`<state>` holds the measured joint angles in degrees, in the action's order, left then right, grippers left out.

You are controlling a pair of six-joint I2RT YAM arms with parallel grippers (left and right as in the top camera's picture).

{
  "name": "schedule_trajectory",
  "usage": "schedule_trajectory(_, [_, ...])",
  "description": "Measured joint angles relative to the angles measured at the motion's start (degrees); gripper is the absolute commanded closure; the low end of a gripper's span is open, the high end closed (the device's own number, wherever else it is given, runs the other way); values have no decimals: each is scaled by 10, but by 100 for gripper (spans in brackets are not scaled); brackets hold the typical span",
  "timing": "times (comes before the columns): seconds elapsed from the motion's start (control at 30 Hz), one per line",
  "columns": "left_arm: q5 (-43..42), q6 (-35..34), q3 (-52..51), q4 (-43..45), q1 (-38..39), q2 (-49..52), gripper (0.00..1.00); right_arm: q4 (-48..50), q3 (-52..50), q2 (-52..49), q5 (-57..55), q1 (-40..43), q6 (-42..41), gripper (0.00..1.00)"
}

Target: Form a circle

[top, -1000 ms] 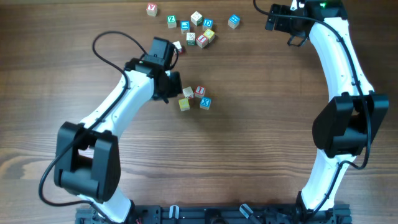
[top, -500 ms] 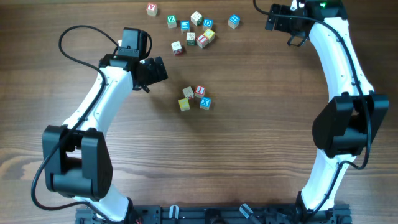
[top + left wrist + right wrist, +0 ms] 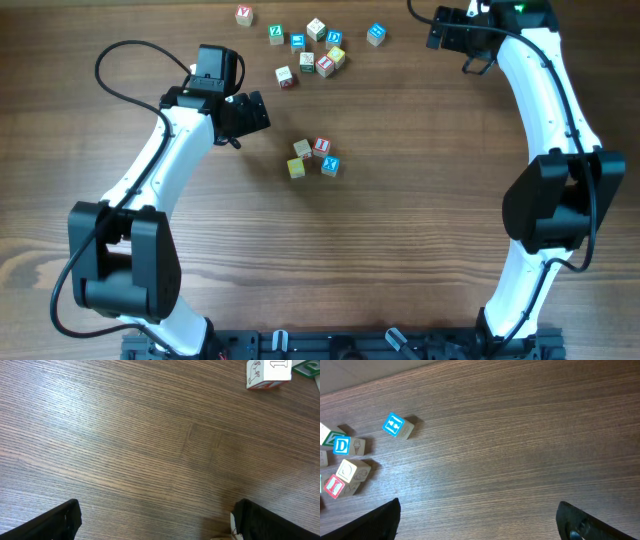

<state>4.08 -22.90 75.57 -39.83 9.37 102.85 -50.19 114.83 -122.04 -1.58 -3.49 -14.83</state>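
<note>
Four small letter cubes sit in a tight cluster mid-table: a cream cube (image 3: 301, 148), a white cube with a red letter (image 3: 321, 146), a blue X cube (image 3: 330, 166) and a yellow cube (image 3: 296, 168). My left gripper (image 3: 258, 113) hovers up and to the left of the cluster, apart from it, open and empty. In the left wrist view its fingers (image 3: 56, 522) frame bare wood. My right gripper (image 3: 437, 32) is at the far back right, open and empty, with its fingers (image 3: 599, 522) over bare table.
Loose cubes lie scattered along the back edge: a white one with a reddish mark (image 3: 285, 76), a blue H cube (image 3: 375, 34) (image 3: 397, 426), a blue D cube (image 3: 342, 445), and several green, red and white ones (image 3: 316, 29). A white cube (image 3: 267, 374) shows in the left wrist view.
My left gripper has pulled back up and to the left from the cluster's edge and opened. The four clustered cubes stayed put. The right arm has not moved.
</note>
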Motion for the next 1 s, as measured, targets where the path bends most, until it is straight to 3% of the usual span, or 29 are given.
schedule_trajectory(0.77, [0, 0, 0, 0, 0, 0, 0, 1, 0, 0, 1, 0, 0, 0])
schedule_trajectory(0.9, [0, 0, 0, 0, 0, 0, 0, -45, 0, 0, 71, 0, 0, 0])
schedule_trajectory(0.97, [2, 0, 0, 0, 0, 0, 0, -52, 0, 0, 99, 0, 0, 25])
schedule_trajectory(1.0, [2, 0, 0, 0, 0, 0, 0, -57, 0, 0, 108, 0, 0, 46])
